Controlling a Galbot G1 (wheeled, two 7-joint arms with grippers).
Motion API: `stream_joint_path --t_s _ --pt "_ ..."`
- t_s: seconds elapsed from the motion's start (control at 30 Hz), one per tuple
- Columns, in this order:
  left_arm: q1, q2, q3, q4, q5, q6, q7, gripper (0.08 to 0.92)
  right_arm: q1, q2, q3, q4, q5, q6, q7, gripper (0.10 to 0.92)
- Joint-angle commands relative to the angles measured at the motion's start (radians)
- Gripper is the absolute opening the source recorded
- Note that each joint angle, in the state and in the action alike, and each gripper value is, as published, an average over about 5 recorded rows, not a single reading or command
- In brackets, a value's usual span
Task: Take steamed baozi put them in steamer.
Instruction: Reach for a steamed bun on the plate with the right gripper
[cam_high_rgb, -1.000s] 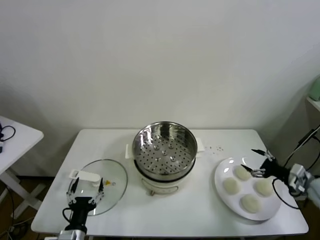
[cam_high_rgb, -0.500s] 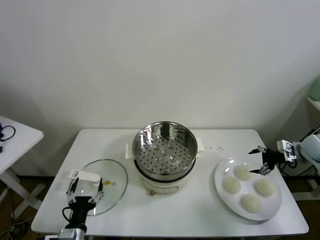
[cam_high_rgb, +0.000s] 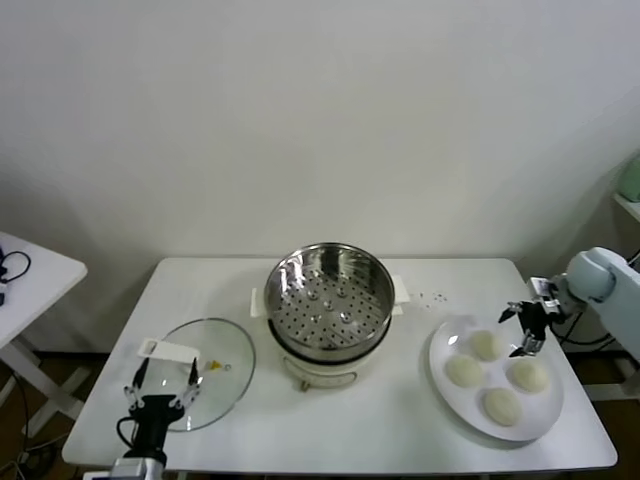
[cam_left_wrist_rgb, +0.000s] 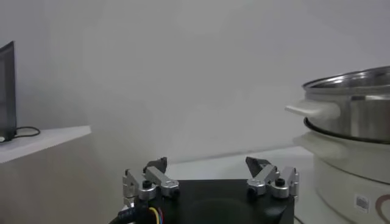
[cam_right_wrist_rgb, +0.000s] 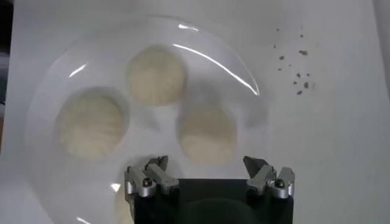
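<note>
My two black-and-silver grippers

My right gripper (cam_right_wrist_rgb: 206, 170) has a black block body, silver finger mounts with dark screws and black tips; a pale grey-blue arm carries it. My left gripper (cam_left_wrist_rgb: 208, 170) matches, with red and yellow wires.

Four off-white steamed baozi (cam_high_rgb: 485, 345) are showing pale against a glossy white plate (cam_high_rgb: 440, 350). The steamer (cam_high_rgb: 329, 297) is gleaming silver, its tray dotted with round holes, over a cream base. The white surface (cam_high_rgb: 400, 420) is carrying dark specks (cam_right_wrist_rgb: 292, 64).
</note>
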Motion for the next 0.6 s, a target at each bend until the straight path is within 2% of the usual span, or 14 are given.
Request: stream_joint_path --t_s 0.03,0.6 --pt "-0.005 0.000 -0.001 0.001 -0.003 0.008 -0.001 0.823 0.031 0.090 -0.049 -0.071 -0.048 0.009 0.001 0.823" --pt "-0.019 0.007 -0.016 -0.004 -0.006 0.023 0.004 0.823 0.017 0.139 -0.035 -0.121 -0.094 0.031 0.005 0.823"
